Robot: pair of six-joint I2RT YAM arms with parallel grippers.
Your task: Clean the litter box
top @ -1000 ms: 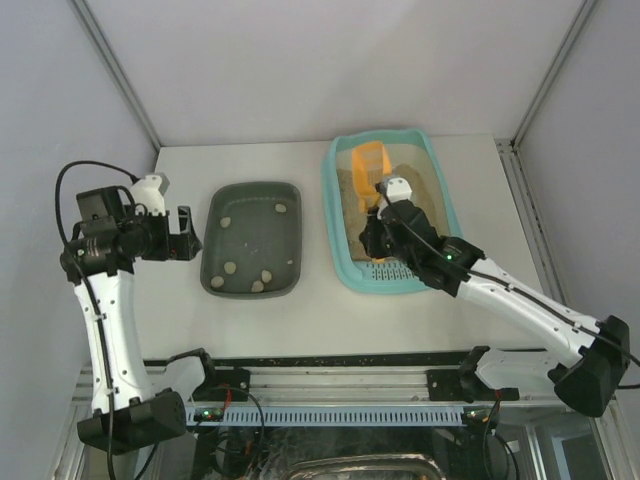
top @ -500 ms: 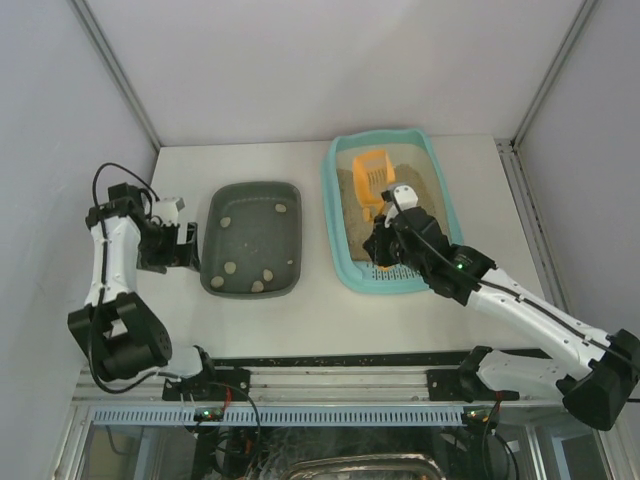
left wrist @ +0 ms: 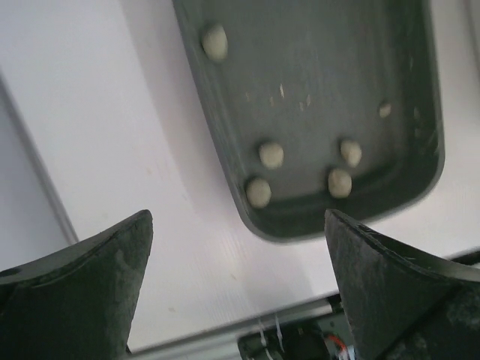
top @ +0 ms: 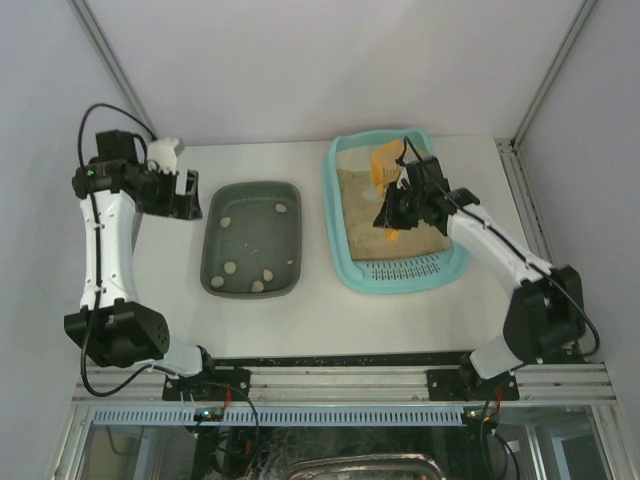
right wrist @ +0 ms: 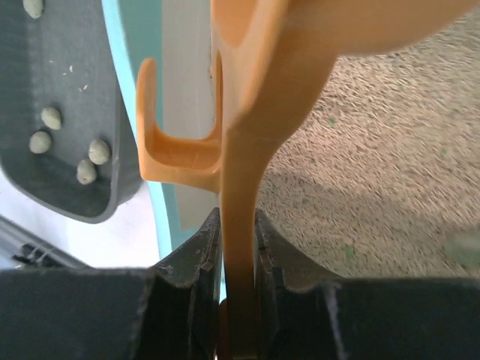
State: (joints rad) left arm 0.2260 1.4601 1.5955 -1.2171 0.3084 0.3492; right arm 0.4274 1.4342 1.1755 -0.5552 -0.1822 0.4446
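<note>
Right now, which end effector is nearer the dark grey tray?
Left. The left end effector is just left of the tray; the right end effector holds the scoop over the litter box.

Dark grey-green tray [top: 255, 240] set flat on white table [top: 300, 320]. Several pale rounded lumps [top: 231, 267] scattered inside tray: two lying apart toward far half, others clustered at near end. Metal rail [top: 340, 378] mounted along table edge, near side of tray.
</note>
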